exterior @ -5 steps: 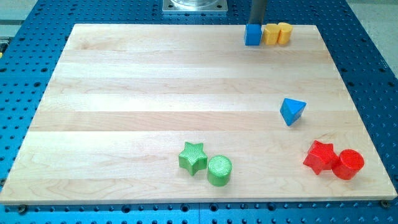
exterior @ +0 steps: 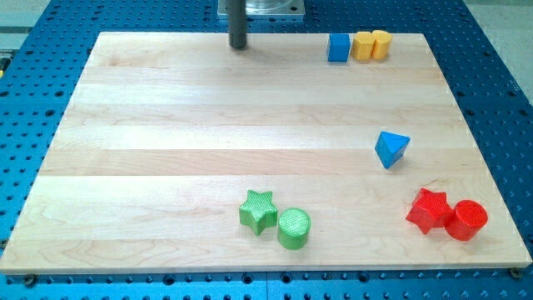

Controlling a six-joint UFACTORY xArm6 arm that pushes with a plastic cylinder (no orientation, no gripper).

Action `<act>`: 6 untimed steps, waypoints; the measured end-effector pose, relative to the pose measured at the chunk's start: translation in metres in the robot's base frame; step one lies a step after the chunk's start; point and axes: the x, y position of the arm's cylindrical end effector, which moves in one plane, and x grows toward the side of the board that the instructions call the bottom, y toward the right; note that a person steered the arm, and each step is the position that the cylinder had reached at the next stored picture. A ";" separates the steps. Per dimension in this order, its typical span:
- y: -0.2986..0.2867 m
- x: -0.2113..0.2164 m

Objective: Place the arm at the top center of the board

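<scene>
My tip (exterior: 239,46) rests on the wooden board (exterior: 208,125) near its top edge, slightly left of the middle. It touches no block. The nearest block is a blue cube (exterior: 338,47) well to the tip's right, with two yellow blocks (exterior: 371,45) next to that cube.
A blue triangular block (exterior: 391,149) lies at the right. A red star (exterior: 429,210) and red cylinder (exterior: 467,220) sit at the bottom right. A green star (exterior: 259,211) and green cylinder (exterior: 294,228) sit at the bottom middle. A metal base plate (exterior: 262,8) stands above the board.
My tip has moved left along the top edge, from just above the blue cube to left of the middle. No block has moved.
</scene>
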 end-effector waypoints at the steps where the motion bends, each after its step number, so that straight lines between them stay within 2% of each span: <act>1: -0.025 0.003; 6: -0.044 0.003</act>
